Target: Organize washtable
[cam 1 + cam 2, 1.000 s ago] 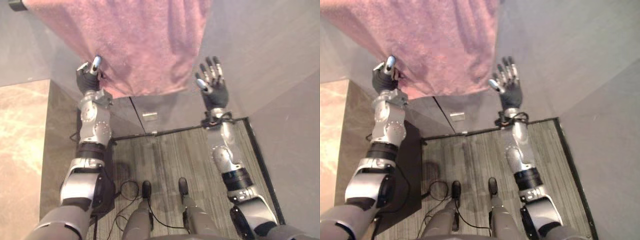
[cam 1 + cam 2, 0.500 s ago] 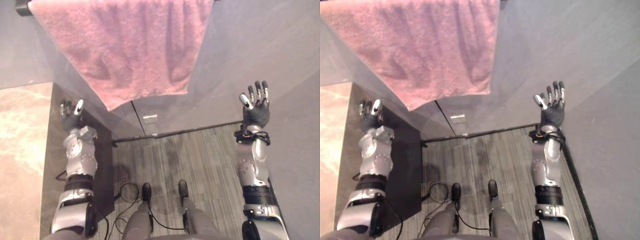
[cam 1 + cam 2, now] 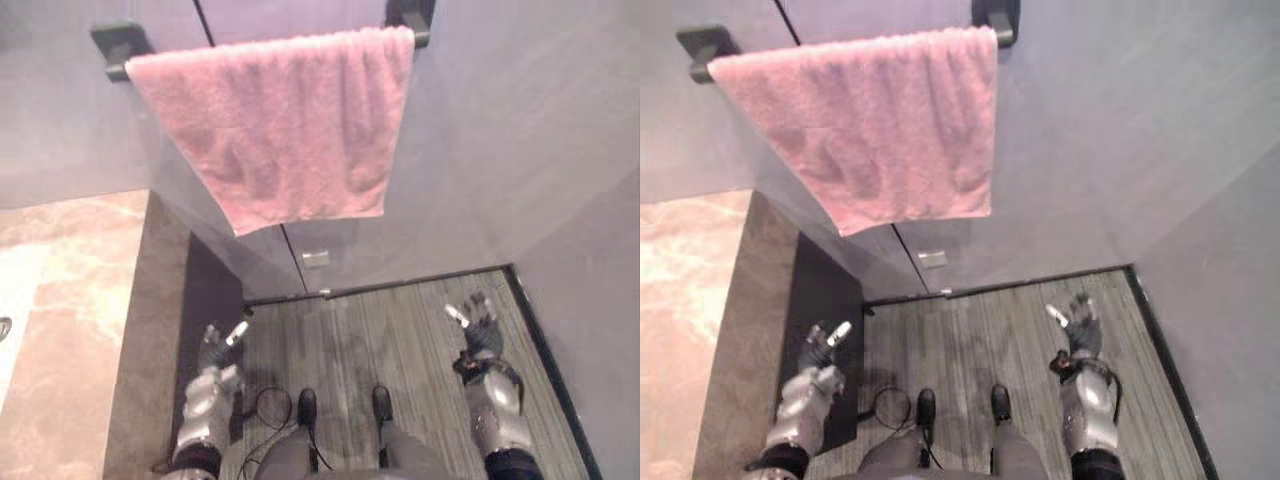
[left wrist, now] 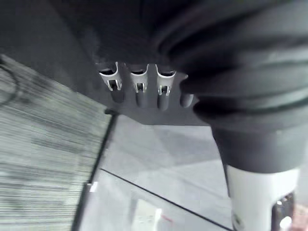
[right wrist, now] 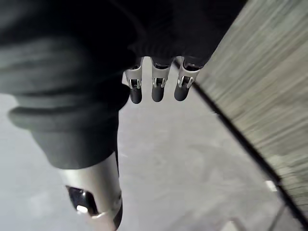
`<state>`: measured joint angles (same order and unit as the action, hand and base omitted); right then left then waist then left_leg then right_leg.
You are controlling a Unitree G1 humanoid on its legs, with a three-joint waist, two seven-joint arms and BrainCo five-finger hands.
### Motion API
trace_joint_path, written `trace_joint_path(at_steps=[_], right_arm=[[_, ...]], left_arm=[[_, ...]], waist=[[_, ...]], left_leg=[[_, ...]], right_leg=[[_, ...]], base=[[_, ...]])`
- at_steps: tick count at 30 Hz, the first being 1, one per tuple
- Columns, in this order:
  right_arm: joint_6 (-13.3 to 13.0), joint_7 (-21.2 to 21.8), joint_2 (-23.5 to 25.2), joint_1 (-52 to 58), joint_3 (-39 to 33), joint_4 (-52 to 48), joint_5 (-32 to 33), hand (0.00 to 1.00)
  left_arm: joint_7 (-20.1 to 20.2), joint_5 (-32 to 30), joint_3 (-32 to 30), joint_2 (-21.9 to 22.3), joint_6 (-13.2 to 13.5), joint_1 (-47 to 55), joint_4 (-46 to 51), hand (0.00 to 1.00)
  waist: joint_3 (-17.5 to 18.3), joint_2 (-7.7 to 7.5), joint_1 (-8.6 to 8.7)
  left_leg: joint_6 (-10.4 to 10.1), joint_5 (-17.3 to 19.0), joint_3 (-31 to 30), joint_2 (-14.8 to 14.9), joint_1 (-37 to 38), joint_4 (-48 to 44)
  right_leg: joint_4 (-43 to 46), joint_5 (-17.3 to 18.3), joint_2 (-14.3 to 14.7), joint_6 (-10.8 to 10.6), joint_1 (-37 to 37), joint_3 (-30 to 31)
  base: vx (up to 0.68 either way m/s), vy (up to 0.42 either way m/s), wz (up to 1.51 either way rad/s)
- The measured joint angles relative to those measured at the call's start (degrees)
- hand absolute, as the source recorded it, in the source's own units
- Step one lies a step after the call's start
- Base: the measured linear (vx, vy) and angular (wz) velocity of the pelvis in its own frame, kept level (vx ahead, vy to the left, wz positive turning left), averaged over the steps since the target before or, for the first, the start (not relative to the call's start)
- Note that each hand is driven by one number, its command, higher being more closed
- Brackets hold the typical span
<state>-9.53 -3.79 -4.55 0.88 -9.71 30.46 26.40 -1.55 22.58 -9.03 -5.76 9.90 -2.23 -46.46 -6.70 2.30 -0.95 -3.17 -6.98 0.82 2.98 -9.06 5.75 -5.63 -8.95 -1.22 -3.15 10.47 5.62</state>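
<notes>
The pink terry towel (image 3: 280, 130) hangs spread flat over the dark wall rail (image 3: 118, 42). Well below the towel, my left hand (image 3: 213, 347) and my right hand (image 3: 483, 335) are both empty, with fingers straight and loosely spread. The beige marble table (image 3: 60, 290) lies below the towel, to its left.

One pink towel (image 3: 280, 130) hangs well above the two hands, one left hand (image 3: 218, 345) and one right hand (image 3: 480, 330). Two dark brackets carry it: one bracket (image 3: 118, 45) on the left hand's side, one bracket (image 3: 412, 15) nearer the right hand's. One small pale wall plate (image 3: 316, 259), perhaps a socket cover, sits between the hands and the towel. One marble counter (image 3: 60, 290) lies beside the left hand.
</notes>
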Motion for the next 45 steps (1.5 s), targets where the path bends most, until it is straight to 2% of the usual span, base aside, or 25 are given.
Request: trace_joint_path(at_steps=[3,5,10,11,15,20,23,27,33,36,37,38,39,40,41,42,43,44,45], right_arm=[[1.3,0.9,0.7,1.0,-0.9,8.4,-2.0,0.0],[2.2,1.3,1.0,1.8,-3.6,17.0,-4.2,0.0],[3.7,1.4,1.6,4.4,-10.8,29.7,-5.0,0.0],[4.0,1.3,2.1,5.8,-12.5,31.7,-5.0,0.0],[5.6,1.1,3.2,8.6,-19.6,34.0,-5.8,0.0],[7.4,1.1,3.4,9.6,-21.5,34.7,-10.3,0.0],[7.2,1.3,3.2,8.7,-20.7,34.7,-6.7,0.0],[6.1,1.3,3.6,6.8,-19.6,34.7,0.7,0.0],[5.6,1.2,3.4,5.4,-18.4,34.7,2.6,0.0],[5.6,0.8,3.4,4.9,-18.8,35.1,2.8,0.0],[5.6,0.4,3.3,4.6,-19.7,35.3,2.8,0.0],[5.7,-0.2,3.1,3.4,-20.3,35.7,2.6,0.0],[5.7,-0.3,3.2,3.1,-20.4,35.7,2.6,0.0],[5.5,-0.6,4.1,1.7,-22.4,36.1,2.5,0.0],[5.5,-0.9,4.2,0.7,-23.6,36.1,2.5,0.0],[5.4,-1.2,4.0,-0.2,-24.8,35.3,2.8,0.0],[5.2,-1.2,4.0,-0.1,-25.5,34.8,2.9,0.0],[4.7,-1.1,4.0,-0.1,-26.6,33.8,4.0,0.0],[4.4,-1.1,4.0,0.1,-28.3,33.4,5.1,0.0]], left_arm=[[0.8,-1.1,0.5,1.8,-0.8,1.7,-4.7,0.0],[1.6,-3.2,0.8,3.6,-1.2,3.8,-8.8,0.0],[1.2,-6.0,-0.7,5.3,-2.2,6.0,-14.2,0.0],[0.2,-8.2,-2.1,5.4,-2.2,6.1,-14.9,0.0],[-0.1,-9.9,-5.1,6.1,-3.1,6.3,-16.2,0.0],[0.4,-17.2,-4.7,5.3,-4.5,7.4,-16.6,0.0],[1.1,-18.8,-3.1,4.7,-4.5,7.4,-17.1,0.0],[1.4,-18.8,-1.7,4.3,-4.5,7.3,-17.2,0.0],[1.2,-18.6,-1.8,4.3,-4.6,7.2,-17.3,0.0],[1.1,-17.9,-2.1,3.7,-4.7,7.3,-17.2,0.0],[1.1,-16.9,-2.6,3.7,-4.7,7.3,-17.1,0.0],[0.9,-15.0,-2.8,3.7,-4.7,7.2,-17.0,0.0],[0.8,-14.2,-3.0,3.5,-4.7,7.2,-17.0,0.0],[0.4,-13.6,-4.3,2.7,-4.8,6.1,-17.2,0.0],[0.3,-13.2,-5.3,2.4,-4.8,5.5,-17.0,0.0],[0.1,-13.0,-7.6,2.8,-4.7,6.2,-16.9,0.0],[0.1,-13.0,-8.3,3.0,-4.7,6.7,-17.0,0.0],[0.2,-13.0,-9.3,3.8,-4.9,7.4,-17.2,0.0],[0.3,-13.1,-9.3,4.9,-5.3,8.0,-17.4,0.0]], waist=[[0.1,-0.03,-0.04],[1.6,-0.04,-0.06],[2.8,-0.05,-0.09],[3.3,-0.05,-0.03],[4.2,-0.17,0.18],[5.5,-1.17,0.29],[6.0,-1.43,0.28],[6.2,-1.56,0.34],[6.1,-1.5,0.59],[5.9,-1.46,1.81],[5.5,-0.9,1.74],[4.8,-0.32,1.77],[5.0,-1.84,1.75],[4.4,-3.23,1.79],[3.2,-4.06,1.56],[2.4,-4.11,1.52],[2.6,-3.51,1.56],[2.9,-2.2,2.09],[3.5,-0.52,2.67]], left_leg=[[-0.2,0.6,0.1,0.0,1.4,0.0],[0.0,0.9,0.3,0.0,1.7,0.0],[0.0,1.5,0.5,0.1,4.6,0.0],[0.0,1.8,0.6,0.1,5.3,0.0],[0.0,2.2,0.6,0.2,7.0,0.0],[0.1,2.3,0.0,0.0,9.0,0.1],[0.1,2.3,0.0,0.0,9.6,0.1],[0.1,2.3,-0.1,0.0,9.8,0.1],[0.1,2.3,-2.3,0.4,9.4,0.0],[-0.4,2.6,-5.0,0.8,6.0,-3.2],[-0.6,2.9,-5.9,0.8,4.3,-4.9],[-0.4,4.7,-7.0,1.0,2.8,-5.2],[-0.4,5.2,-6.4,0.6,2.9,-4.6],[2.9,7.1,-1.3,0.3,0.3,-11.6],[3.9,8.8,2.1,0.9,-2.2,-22.8],[3.6,13.6,6.2,3.2,-2.9,-41.8],[3.1,14.8,7.2,4.3,-1.9,-46.4],[2.1,15.6,8.0,6.0,1.1,-51.4],[1.7,15.0,9.3,8.0,5.0,-51.4]], right_leg=[[-0.1,0.3,0.0,0.0,-1.3,0.1],[-0.1,0.4,0.0,0.0,-1.5,0.4],[-0.1,1.2,0.0,-0.2,-4.4,0.5],[-0.1,1.4,0.0,-0.2,-5.1,0.5],[0.0,1.7,0.0,-0.1,-7.2,0.4],[0.0,2.1,0.0,-0.1,-9.5,-0.2],[0.0,2.1,0.0,-0.2,-10.1,-0.4],[0.0,2.1,0.0,-0.2,-10.2,-0.4],[1.6,3.1,0.7,0.2,-9.9,-1.2],[4.7,4.8,1.2,1.2,-8.0,-3.8],[6.3,5.1,1.4,1.6,-6.9,-4.6],[8.0,5.6,1.7,2.4,-5.6,-6.1],[7.7,5.4,0.7,3.3,-5.0,-6.4],[7.8,4.5,-1.3,4.6,-3.7,-8.1],[8.4,4.2,-2.4,4.6,-3.7,-8.9],[8.5,4.2,-2.8,4.6,-4.6,-9.9],[8.3,4.2,-2.7,4.5,-5.0,-10.2],[7.8,4.2,-2.7,4.4,-5.7,-10.8],[7.6,4.2,-2.6,4.1,-6.0,-12.0]], base=[[0.04,0.03,-0.03],[0.04,0.032,-0.05],[0.05,0.028,-0.02],[0.05,0.023,-0.02],[0.02,0.015,-0.01],[0.0,0.027,0.06],[-0.01,0.016,0.04],[-0.03,0.014,-0.02],[-0.02,0.007,0.13],[-0.03,-0.012,0.53],[-0.04,-0.033,0.58],[-0.04,-0.049,0.58],[-0.08,-0.017,0.62],[-0.09,0.013,0.48],[-0.14,0.017,0.45],[-0.11,-0.008,0.24],[-0.08,0.03,0.3],[-0.04,0.1,0.49],[-0.02,0.133,0.6]])
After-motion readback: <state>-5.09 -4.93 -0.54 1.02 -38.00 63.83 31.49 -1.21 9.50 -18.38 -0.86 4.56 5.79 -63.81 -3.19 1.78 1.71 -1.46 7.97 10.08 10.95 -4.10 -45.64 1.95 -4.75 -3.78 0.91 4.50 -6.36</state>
